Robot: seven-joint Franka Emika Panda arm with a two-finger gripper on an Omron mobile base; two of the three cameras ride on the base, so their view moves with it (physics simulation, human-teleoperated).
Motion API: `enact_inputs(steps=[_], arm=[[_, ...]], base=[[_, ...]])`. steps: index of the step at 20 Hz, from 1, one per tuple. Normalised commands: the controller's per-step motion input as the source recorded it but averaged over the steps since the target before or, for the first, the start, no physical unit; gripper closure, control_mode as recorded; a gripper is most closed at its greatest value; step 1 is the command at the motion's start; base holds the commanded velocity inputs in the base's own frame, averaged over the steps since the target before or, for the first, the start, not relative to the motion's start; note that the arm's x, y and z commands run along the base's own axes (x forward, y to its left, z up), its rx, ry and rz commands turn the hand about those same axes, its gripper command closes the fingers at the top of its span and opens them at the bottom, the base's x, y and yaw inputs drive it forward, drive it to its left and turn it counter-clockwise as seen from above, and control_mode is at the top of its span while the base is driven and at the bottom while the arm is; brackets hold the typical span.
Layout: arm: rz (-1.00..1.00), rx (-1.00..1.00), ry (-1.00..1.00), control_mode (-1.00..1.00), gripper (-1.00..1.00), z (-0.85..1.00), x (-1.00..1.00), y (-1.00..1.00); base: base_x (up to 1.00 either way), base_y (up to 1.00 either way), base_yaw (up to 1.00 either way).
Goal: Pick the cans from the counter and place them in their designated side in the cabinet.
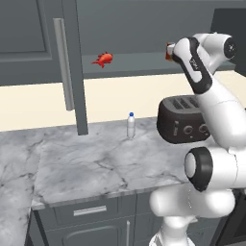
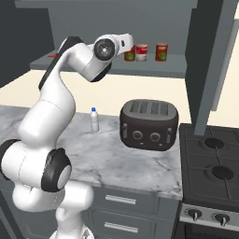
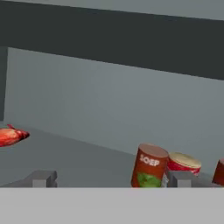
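My claw [image 3: 109, 178] was up at the cabinet [image 2: 116, 18], level with its flat grey shelf [image 2: 182, 69], and its two fingers [image 3: 42, 178] stood spread wide with nothing between them. In the hand view the dark red can [image 3: 149, 166] with the green label patch stood upright on the shelf, in the right part of the gap between my fingers, near the right one and not touching either that I could tell. The cream-white can [image 3: 183, 163] with the red band stood right beside it, partly behind that right finger. A third, orange-red can [image 3: 219, 172] showed at the right edge of that view.

From the right base view the dark red can [image 2: 130, 54] stood just beyond my hand, then the cream-white can [image 2: 141, 52], then the orange-red can [image 2: 161, 52] a little apart. A red, fish-like thing [image 1: 103, 59] lay at the far left of the same shelf, well apart from the cans.

Down on the desk [image 1: 91, 168] stood a small clear bottle [image 1: 130, 126] with a blue cap and a dark toaster [image 2: 149, 124].
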Motion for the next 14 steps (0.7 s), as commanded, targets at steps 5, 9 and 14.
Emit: enact_inputs(steps=[5,9,14], arm=[[0.0,-0.05,0.0,-1.0,-1.0,-0.04,-0.77,0.0],[0.0,-0.05,-0.01,-1.0,-1.0,-0.08,-0.82,0.0],[0.0,-0.05,-0.02,-1.0,-1.0,-0.11,-0.85,0.0]], base=[[0.0,0.0,0.0],[0.0,0.0,0.0],[0.0,0.0,0.0]])
